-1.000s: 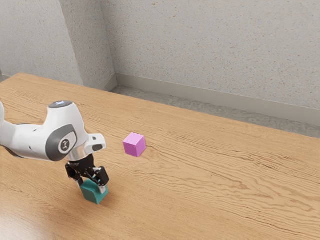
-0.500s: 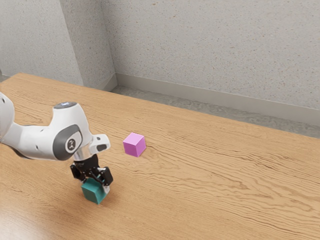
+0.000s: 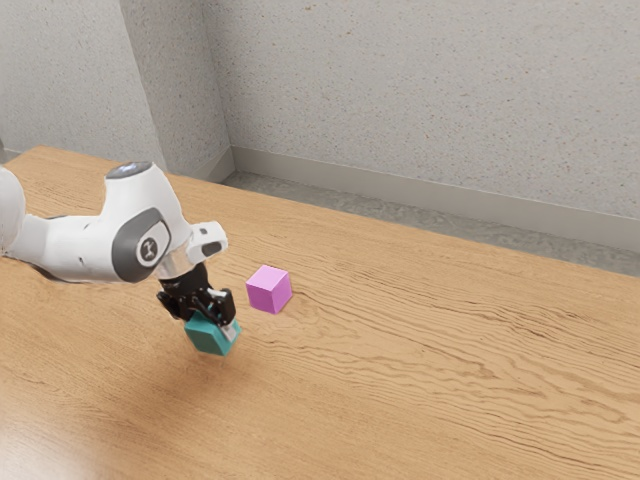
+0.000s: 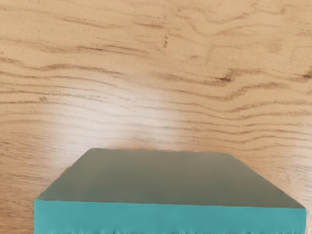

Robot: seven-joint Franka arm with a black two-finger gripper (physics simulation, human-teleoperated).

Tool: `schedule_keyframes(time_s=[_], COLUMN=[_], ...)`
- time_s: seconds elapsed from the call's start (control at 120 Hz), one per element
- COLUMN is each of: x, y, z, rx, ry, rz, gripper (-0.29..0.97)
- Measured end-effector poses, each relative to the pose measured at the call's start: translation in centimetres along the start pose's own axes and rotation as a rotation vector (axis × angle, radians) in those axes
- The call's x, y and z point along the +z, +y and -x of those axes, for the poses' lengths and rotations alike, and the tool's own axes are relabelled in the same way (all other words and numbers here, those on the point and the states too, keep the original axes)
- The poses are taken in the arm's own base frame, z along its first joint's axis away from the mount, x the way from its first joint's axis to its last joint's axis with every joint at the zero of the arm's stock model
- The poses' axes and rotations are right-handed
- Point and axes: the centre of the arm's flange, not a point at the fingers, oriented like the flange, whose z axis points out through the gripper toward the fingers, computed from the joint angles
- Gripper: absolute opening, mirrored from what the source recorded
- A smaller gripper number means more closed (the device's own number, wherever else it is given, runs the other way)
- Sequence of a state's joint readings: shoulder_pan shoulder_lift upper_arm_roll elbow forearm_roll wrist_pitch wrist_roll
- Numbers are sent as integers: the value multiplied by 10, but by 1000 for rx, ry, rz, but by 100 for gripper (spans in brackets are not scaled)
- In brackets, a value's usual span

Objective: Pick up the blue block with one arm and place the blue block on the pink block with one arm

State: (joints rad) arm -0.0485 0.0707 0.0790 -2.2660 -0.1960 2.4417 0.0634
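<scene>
Pick-up part looks done: tool [image 3: 207, 318] is clenched on the blue block [image 3: 211, 340] (renders more teal than blue), fingers pinching its upper part from two sides. The block hangs clear of the worktop [image 3: 450, 340] w/ a soft shadow [image 3: 198, 374] lying apart below it. In the wrist view the block sits right under the hand, w/ bare wood grain beyond it

Left to do, as I judge it: carry across to the pink block [image 3: 269, 289], line up over it, lower, let go. Pink block sits on the worktop near the held one, toward the exterior view's right & further back. The two are apart, not touching, & nothing is on top of pink yet. So approx halfway: grasp & lift in hand, placing not begun

Orientation: it's a cube, so no real long axis; all sides look equal. Held approx level, top face flat to the wrist cam & near edge running straight across. In the exterior view a vertical corner faces the cam, so two side faces show. Pink block sits in a similar corner-on pose, so prob little twist needed before set-down, tho that's a guess
</scene>
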Motion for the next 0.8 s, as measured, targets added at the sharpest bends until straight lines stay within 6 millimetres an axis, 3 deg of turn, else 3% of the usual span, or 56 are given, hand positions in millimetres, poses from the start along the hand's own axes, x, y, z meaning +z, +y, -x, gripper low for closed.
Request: schedule_keyframes(time_s=[0.067,0.158,0.558,0.8], x=[-12,-9,2,13], y=[11,18,20,18], z=[-41,-67,-125,-139], rx=[27,45,74,92], ry=[26,17,16,-1], rz=[-10,-22,-41,-43], gripper=[30,29,29,29])
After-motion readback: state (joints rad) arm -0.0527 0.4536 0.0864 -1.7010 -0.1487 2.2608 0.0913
